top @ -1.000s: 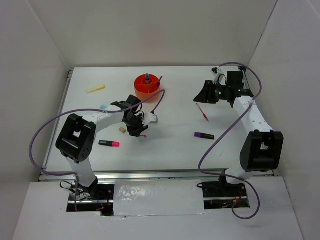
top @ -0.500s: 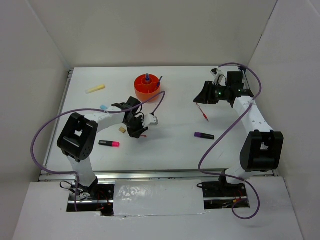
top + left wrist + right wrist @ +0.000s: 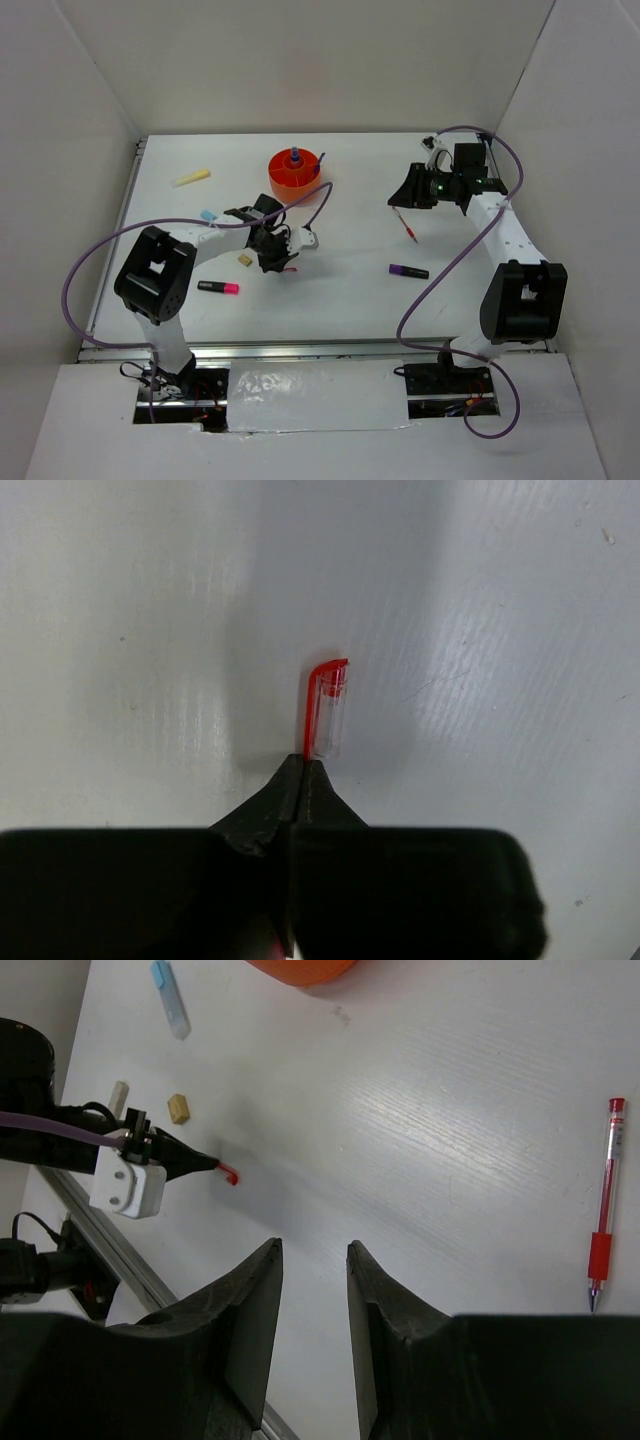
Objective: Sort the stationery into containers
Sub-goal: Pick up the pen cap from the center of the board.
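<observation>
My left gripper (image 3: 305,760) is shut, its tips pinching the red clip of a small clear pen cap (image 3: 328,710) down at the table. From above, this gripper (image 3: 285,267) sits in front of the orange pot (image 3: 297,172), which holds a blue-capped item. My right gripper (image 3: 315,1247) stands open with nothing between its fingers, hovering at the far right (image 3: 400,195) above a red pen (image 3: 408,228). The right wrist view shows that pen (image 3: 602,1225) lying off to the right and the cap (image 3: 230,1174) at the left gripper's tips.
A purple-black marker (image 3: 408,271) lies at the right and a pink-black highlighter (image 3: 218,287) at the near left. A tan eraser (image 3: 244,260), a blue strip (image 3: 208,215) and a yellow stick (image 3: 192,178) lie on the left. White walls enclose the table.
My left gripper's jaws have closed onto the red clip of the pen cap, with the wrist turned slightly. The right arm has stayed in place.
</observation>
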